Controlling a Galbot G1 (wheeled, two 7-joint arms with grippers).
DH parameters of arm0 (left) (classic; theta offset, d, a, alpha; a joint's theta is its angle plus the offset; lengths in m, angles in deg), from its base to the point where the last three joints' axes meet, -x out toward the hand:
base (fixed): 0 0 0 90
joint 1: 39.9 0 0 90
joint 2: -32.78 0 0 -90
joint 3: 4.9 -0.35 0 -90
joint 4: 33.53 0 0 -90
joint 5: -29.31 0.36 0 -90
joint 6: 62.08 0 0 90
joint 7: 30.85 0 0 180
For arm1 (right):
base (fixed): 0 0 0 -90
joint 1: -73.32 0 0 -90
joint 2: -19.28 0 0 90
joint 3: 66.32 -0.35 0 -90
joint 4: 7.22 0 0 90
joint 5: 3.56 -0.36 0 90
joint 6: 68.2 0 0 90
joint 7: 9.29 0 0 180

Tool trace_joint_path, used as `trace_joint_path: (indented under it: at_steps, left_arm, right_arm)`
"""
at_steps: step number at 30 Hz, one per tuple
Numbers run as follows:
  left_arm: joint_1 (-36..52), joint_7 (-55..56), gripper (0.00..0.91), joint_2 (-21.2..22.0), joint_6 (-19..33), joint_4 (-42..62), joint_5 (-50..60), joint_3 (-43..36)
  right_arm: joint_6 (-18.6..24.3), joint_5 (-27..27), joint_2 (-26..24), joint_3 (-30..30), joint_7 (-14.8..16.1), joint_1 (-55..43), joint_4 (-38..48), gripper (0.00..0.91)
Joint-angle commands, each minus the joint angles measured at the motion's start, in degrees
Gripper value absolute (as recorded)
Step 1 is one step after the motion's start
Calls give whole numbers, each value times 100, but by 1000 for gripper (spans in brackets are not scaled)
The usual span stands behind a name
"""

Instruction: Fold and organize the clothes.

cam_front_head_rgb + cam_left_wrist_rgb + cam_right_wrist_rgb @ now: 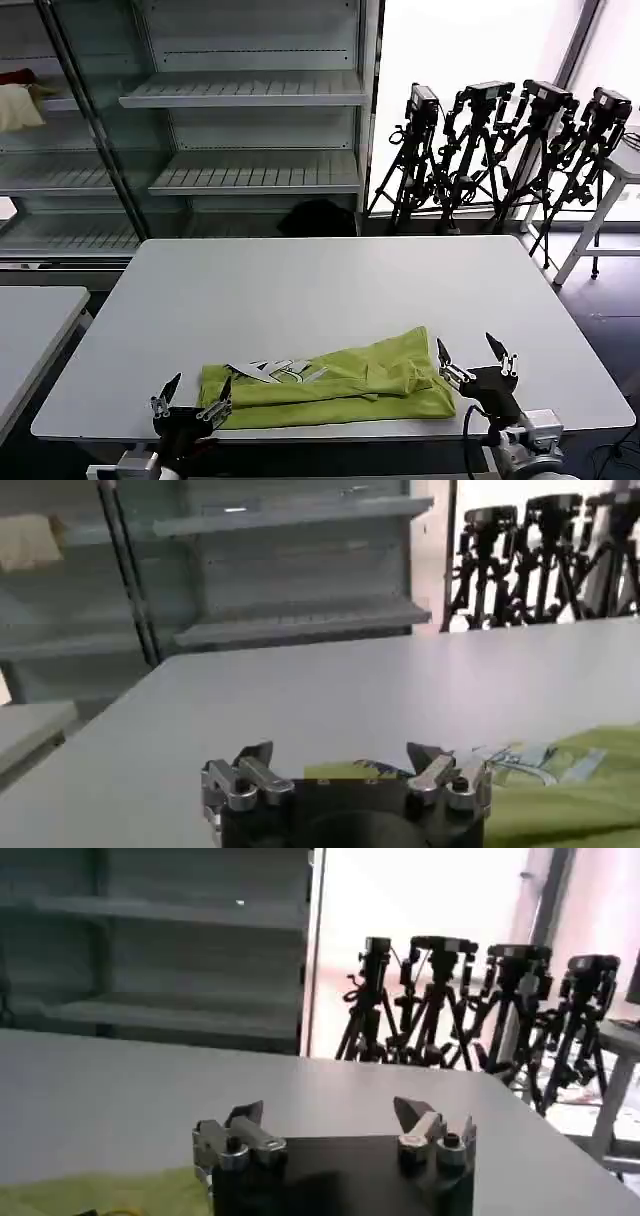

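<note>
The lime T-shirt [340, 378] lies crumpled in a long band along the near edge of my desk [330, 285], its white print [275, 372] turned up toward its left end. My left hand [192, 400] hovers just off that left end, fingers spread wide and holding nothing. My right hand [477, 362] sits at the shirt's right end, equally wide open and empty, its inner finger [447, 364] right beside the cloth.

T-shirt [340, 378] on table's [320, 290] near edge

Head camera overlooking table [330, 290]; both low wrist cameras facing shelves [300, 620].
</note>
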Motion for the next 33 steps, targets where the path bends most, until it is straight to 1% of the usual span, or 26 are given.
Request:
trace_joint_path:
  at_steps: [1,6,13,19,20,22,23,24,27,33]
  left_arm:
    - [17,-218,907,565,559,310,-643,-113]
    - [303,-261,907,652,600,888,-707,-141]
    - [470,-316,907,649,590,1218,-920,-41]
    - [447,-321,907,621,627,1430,-941,17]
    - [453,-324,877,629,628,1447,-967,16]
    - [454,-352,393,644,622,1438,-1019,-12]
    - [447,-382,30,659,621,1419,-1050,-35]
    - [441,-416,10,669,636,1411,-1053,-73]
    - [442,-510,0,704,731,1403,-1006,-174]
    - [440,-475,0,691,944,1322,-716,-375]
  right_arm:
    - [1440,-415,-55,-593,1598,570,748,907]
    - [1476,-401,-32,-576,1617,602,829,907]
    - [1489,-401,-45,-566,1637,557,832,907]
    - [1493,-393,-49,-504,1647,468,859,907]
    - [1489,-396,-47,-485,1638,448,860,907]
    - [1483,-397,-46,-463,1623,420,860,907]
    - [1479,-394,-48,-452,1615,405,861,907]
    - [1476,-394,-50,-446,1606,397,861,907]
    - [1465,-405,-65,-451,1583,365,845,907]
    - [1413,-425,-87,-428,1547,251,815,907]
